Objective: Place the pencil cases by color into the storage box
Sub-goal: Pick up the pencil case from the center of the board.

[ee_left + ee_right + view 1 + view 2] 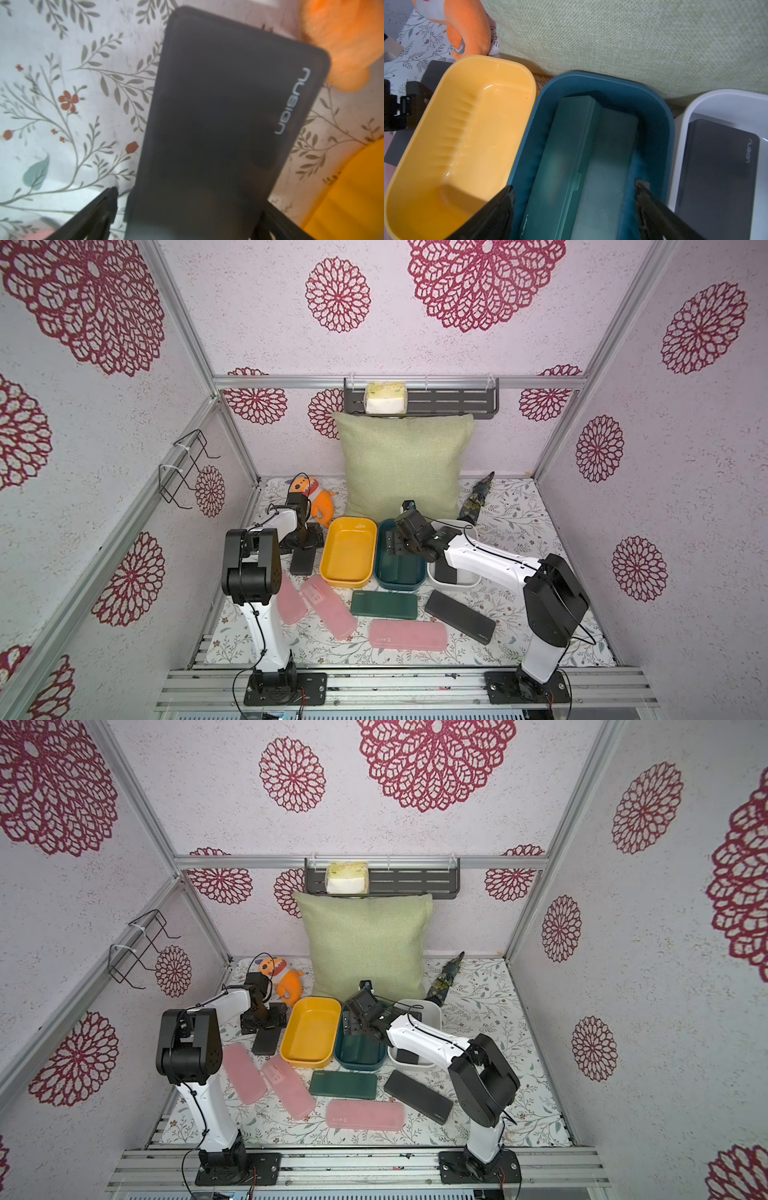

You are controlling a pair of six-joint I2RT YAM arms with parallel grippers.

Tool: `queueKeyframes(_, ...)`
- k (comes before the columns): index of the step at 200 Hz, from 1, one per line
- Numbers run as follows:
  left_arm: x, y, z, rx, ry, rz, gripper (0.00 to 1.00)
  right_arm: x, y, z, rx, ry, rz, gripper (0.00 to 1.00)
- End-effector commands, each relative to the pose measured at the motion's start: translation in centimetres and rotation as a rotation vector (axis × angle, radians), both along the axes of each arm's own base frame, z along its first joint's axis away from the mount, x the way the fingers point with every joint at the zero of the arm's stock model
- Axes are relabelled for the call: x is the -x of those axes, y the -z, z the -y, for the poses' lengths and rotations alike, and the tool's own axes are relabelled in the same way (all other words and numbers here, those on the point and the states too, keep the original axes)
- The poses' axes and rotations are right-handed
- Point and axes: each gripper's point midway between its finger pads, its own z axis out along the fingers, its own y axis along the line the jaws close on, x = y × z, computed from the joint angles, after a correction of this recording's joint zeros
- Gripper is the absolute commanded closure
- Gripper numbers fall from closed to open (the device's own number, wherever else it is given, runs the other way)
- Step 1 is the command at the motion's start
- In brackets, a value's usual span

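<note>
Nearest you, a pink case lay flat on the floral mat, w/ a black case angled just to its right and a dark green case just behind it. Further left, a second pink case and a third pink case lay side by side, both slanted.

Behind them 3 tubs stood close in a row. The yellow tub was on the left. The teal tub had a stowed green case in it, poss. two, you couldn't tell. The white tub had a stowed black case.

Your right gripper hung over the teal tub, jaws wide apart. Left of the yellow tub, your left gripper sat low over a left-side black case, jaws apart w/ one finger each side of its end, not clamped.

At the back were an orange plush, a green cushion and a folded umbrella.
</note>
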Motion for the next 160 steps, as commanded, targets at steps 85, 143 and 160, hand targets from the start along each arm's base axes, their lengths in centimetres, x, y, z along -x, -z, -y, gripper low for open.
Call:
queueKeyframes(85, 0.0, -0.4, -1.5, -0.062, -0.068, -0.008, 0.36, -0.7, -1.9, -0.6, -0.049, 0.009, 0.034, 0.08)
queueKeyframes(143, -0.4, -3.6, -2.2, -0.089, -0.134, 0.056, 0.50, -0.4, -3.1, -0.5, -0.069, 0.000, 0.053, 0.08)
queueKeyframes(160, -0.8, -6.8, -2.1, -0.075, -0.157, 0.130, 0.53, -0.3, -3.5, -0.6, -0.090, -0.010, 0.060, 0.08)
